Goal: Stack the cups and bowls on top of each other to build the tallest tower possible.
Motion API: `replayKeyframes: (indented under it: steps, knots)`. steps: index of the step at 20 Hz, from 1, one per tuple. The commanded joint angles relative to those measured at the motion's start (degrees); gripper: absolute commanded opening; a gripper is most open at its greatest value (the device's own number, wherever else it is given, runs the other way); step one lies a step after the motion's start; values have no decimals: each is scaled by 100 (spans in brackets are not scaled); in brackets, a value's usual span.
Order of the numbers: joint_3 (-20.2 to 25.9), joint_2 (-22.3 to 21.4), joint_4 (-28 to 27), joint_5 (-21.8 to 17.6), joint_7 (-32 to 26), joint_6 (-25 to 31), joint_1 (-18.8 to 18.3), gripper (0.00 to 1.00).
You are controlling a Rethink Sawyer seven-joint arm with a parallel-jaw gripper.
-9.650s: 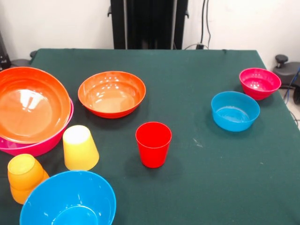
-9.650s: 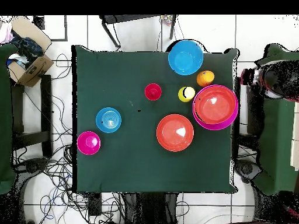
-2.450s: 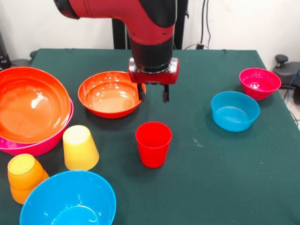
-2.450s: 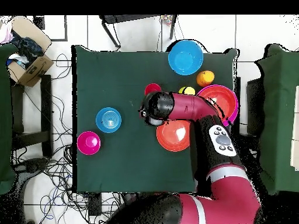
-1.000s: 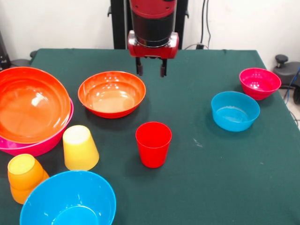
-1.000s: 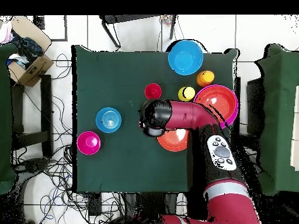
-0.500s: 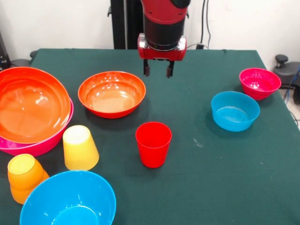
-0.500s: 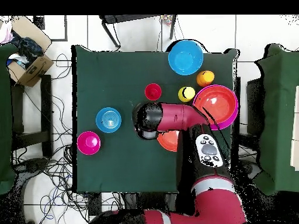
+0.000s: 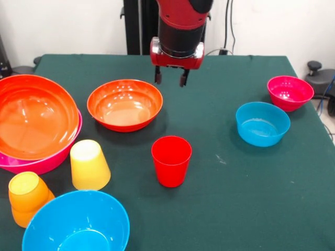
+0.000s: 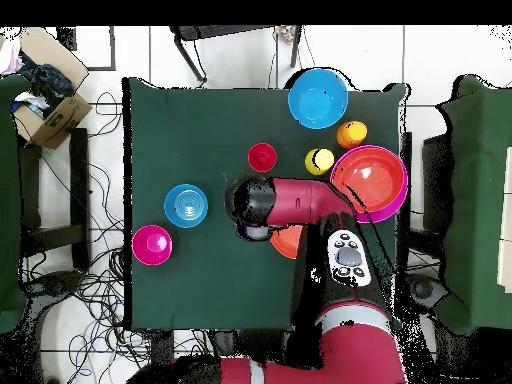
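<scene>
My gripper (image 9: 169, 81) hangs open and empty above the green table, just past the right rim of an orange-red bowl (image 9: 124, 104). A red cup (image 9: 171, 161) stands upright in the middle, nearer the camera than the gripper. To the left a yellow cup (image 9: 89, 164) and an orange cup (image 9: 27, 197) sit upside down beside a large blue bowl (image 9: 78, 222). A second orange-red bowl (image 9: 34, 115) rests inside the pink bowl (image 9: 49, 161). A small blue bowl (image 9: 262, 123) and a small magenta bowl (image 9: 289, 92) sit at the right. No tower stands. In the overhead view my arm (image 10: 300, 200) covers most of the orange-red bowl (image 10: 288, 243).
The green table (image 10: 200, 290) ends in edges all round. A cardboard box (image 10: 50, 110) sits on the floor off one corner, with cables (image 10: 90, 290) strewn beside the table. Green furniture (image 10: 478, 200) stands along one side.
Over the last second the gripper hardly moved, staying open above the table beside the orange-red bowl. Cups and bowls have not moved.
</scene>
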Motion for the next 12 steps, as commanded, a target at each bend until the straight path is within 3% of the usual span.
replayKeyframes:
  steps: [1, 7, 12]
  knots:
    - [-109, 288, -633, -306, 527, 80, 161, 100]
    - [-275, 395, -800, -284, 578, -119, 253, 100]
    - [-242, 591, -758, -230, 632, -601, 250, 100]
